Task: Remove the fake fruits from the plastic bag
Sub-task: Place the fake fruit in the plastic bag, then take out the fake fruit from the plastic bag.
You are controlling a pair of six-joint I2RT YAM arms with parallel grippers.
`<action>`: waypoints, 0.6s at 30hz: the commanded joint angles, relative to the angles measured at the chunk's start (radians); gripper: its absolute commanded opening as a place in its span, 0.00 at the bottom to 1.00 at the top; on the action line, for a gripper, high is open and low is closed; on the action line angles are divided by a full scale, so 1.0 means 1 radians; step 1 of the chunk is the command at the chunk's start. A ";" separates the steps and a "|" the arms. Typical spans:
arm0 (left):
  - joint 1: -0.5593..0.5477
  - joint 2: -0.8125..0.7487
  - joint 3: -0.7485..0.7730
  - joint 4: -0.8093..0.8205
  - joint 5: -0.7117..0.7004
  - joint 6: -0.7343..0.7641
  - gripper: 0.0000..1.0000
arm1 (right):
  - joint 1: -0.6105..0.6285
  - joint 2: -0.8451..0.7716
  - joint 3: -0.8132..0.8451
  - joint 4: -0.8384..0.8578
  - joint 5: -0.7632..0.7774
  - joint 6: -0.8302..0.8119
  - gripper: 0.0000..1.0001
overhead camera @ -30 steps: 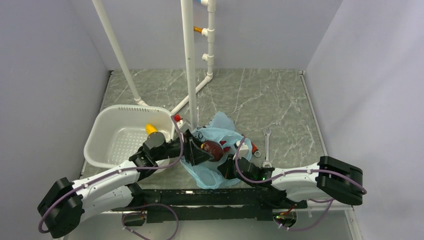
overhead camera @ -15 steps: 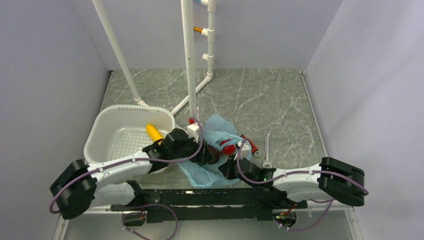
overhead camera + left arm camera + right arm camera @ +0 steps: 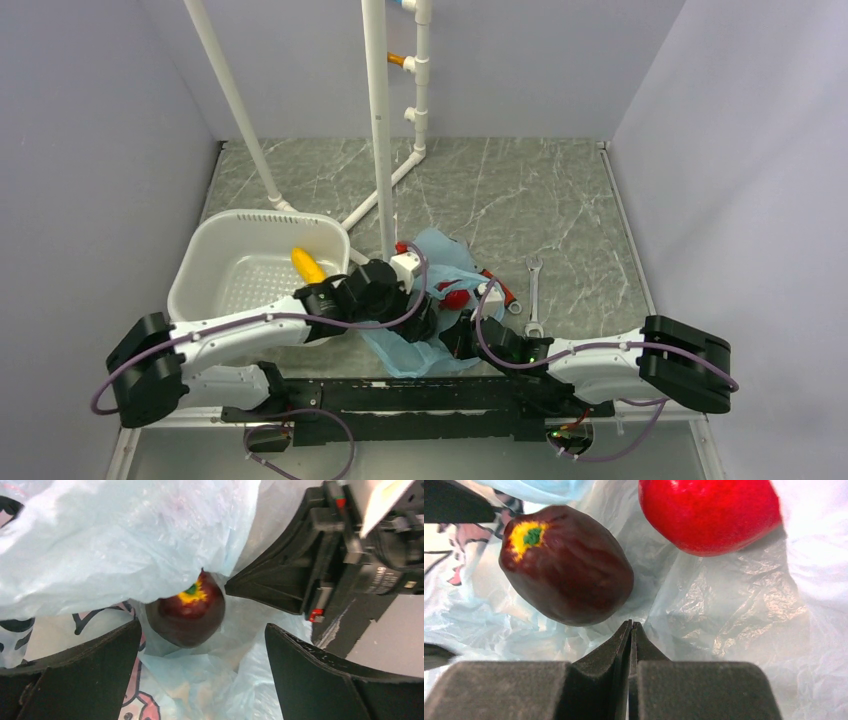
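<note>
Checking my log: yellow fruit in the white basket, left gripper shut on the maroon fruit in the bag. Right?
Not shut: the left wrist view shows the left gripper open, its fingers wide apart either side of the maroon fruit in the bag, not gripping it. The yellow fruit does lie in the white basket.

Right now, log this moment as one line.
left hand open, aimed at maroon fruit | right hand shut on plastic bag | red fruit in bag | yellow fruit in basket
</note>
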 commanded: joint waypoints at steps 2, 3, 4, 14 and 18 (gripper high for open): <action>-0.004 -0.125 0.102 -0.124 -0.017 0.030 0.99 | 0.004 0.001 0.003 0.056 0.015 0.002 0.06; -0.005 -0.141 0.114 -0.135 -0.007 0.029 0.99 | 0.004 0.003 0.003 0.056 0.015 0.001 0.06; -0.005 -0.155 0.126 -0.141 0.005 0.027 0.99 | 0.003 0.004 0.003 0.057 0.015 0.001 0.06; -0.004 -0.153 0.122 -0.042 0.157 -0.030 0.64 | 0.003 0.015 0.010 0.060 0.007 -0.004 0.06; -0.022 -0.031 0.130 0.029 0.197 -0.034 0.59 | 0.004 0.024 0.013 0.059 0.005 -0.004 0.06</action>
